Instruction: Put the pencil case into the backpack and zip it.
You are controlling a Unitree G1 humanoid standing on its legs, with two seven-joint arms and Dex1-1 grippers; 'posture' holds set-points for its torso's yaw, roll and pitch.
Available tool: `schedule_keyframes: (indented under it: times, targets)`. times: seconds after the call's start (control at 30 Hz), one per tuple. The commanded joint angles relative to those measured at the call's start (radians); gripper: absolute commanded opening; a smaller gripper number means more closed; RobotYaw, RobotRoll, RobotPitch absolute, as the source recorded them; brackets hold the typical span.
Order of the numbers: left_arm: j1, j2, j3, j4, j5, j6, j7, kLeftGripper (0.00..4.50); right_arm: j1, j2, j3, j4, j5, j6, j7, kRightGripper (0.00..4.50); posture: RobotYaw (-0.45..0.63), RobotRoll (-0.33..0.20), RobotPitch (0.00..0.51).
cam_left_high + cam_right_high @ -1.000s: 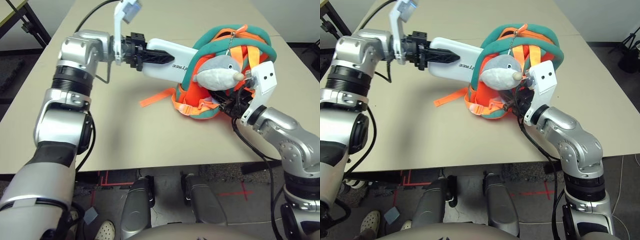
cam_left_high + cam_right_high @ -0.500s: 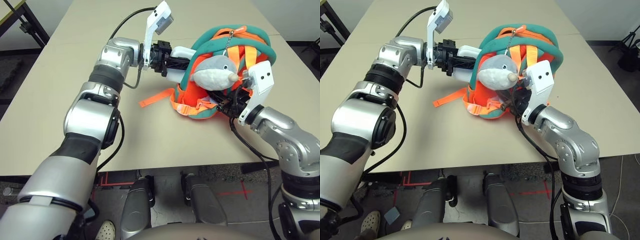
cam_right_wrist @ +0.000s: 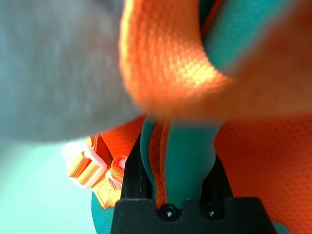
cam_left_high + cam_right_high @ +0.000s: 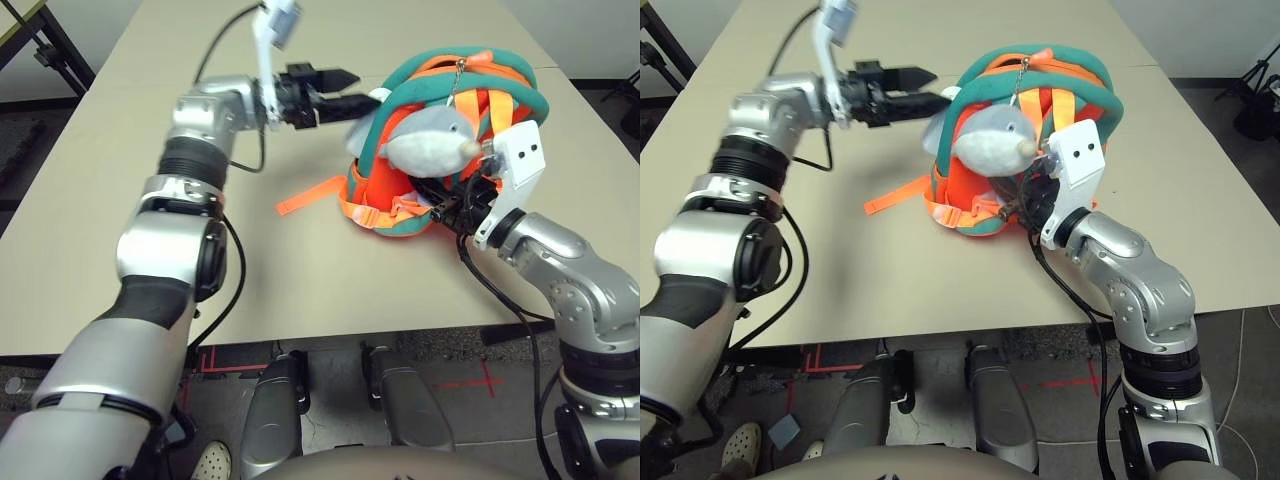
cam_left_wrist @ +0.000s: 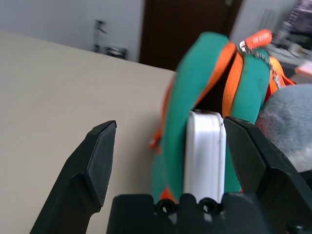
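Left gripper (image 5: pixel 165 161) stands wide open, holding nothing, so your case (image 5: pixel 204 151) sits free, mostly inside the backpack (image 4: pixel 440 140) on the table (image 4: pixel 136 185), one end poking from the mouth. Right gripper (image 3: pixel 178 165) is clamped on teal trim. You've yet to push it home and zip.

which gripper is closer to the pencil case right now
Left. The left gripper has its jaws open just outside the backpack, with the pencil case just beyond them. The right gripper is shut on the backpack's teal trim on the opposite side.
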Motion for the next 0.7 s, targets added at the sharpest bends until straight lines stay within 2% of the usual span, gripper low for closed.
schedule_keyframes:
  times: [0.03, 0.2, 0.4, 0.5, 0.7]
  targets:
    - [0.066, 0.017, 0.009, -0.127, -0.035, 0.09, 0.043, 4.5, 0.008, 0.002, 0.035, 0.038, -0.006, 0.02, 0.021, 0.36, -0.17, 0.0, 0.189]
    - [0.155, 0.038, 0.013, -0.284, -0.069, 0.185, 0.089, 4.5, 0.0, 0.0, 0.043, 0.057, -0.01, 0.009, 0.034, 0.36, -0.15, 0.0, 0.184]
    - [0.212, 0.04, -0.001, -0.36, -0.087, 0.229, 0.13, 4.5, -0.008, 0.003, 0.052, 0.07, -0.016, -0.001, 0.043, 0.36, -0.14, 0.0, 0.176]
    - [0.221, 0.039, -0.011, -0.364, -0.088, 0.235, 0.142, 3.93, -0.01, 0.003, 0.054, 0.073, -0.018, -0.004, 0.045, 0.36, -0.14, 0.0, 0.174]
    - [0.23, 0.039, -0.027, -0.376, -0.095, 0.245, 0.136, 1.56, -0.008, 0.006, 0.053, 0.074, -0.025, -0.006, 0.048, 0.36, -0.15, 0.0, 0.175]
